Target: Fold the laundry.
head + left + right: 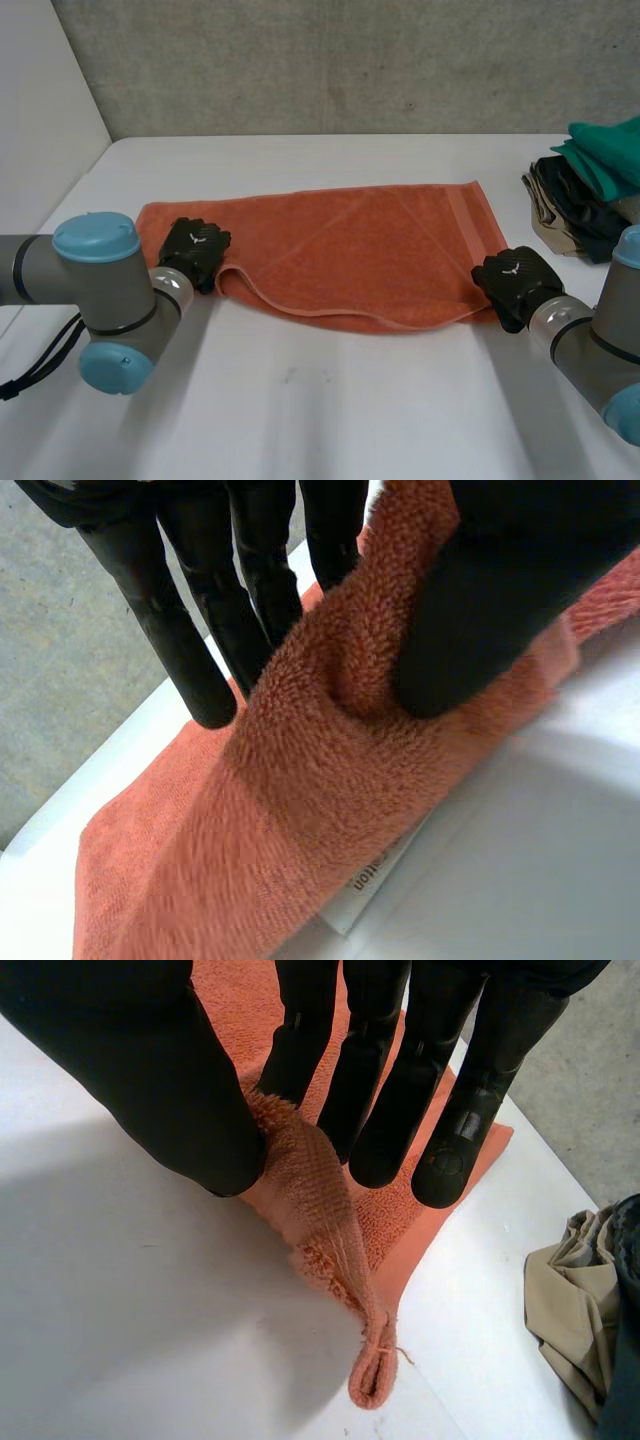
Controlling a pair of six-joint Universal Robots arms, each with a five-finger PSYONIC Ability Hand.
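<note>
Lying on the counter (330, 400), the orange towel (360, 250) is pinched at its near left corner by the left hand (195, 250), near right corner by the right hand (515, 280). Folding seems barely begun; a clothes heap (590, 190) waits far right.

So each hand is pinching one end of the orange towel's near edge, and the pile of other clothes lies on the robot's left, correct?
Not quite: the head view shows the pile of clothes on the robot's right. The left hand and right hand do each pinch one end of the near edge of the orange towel.
</note>
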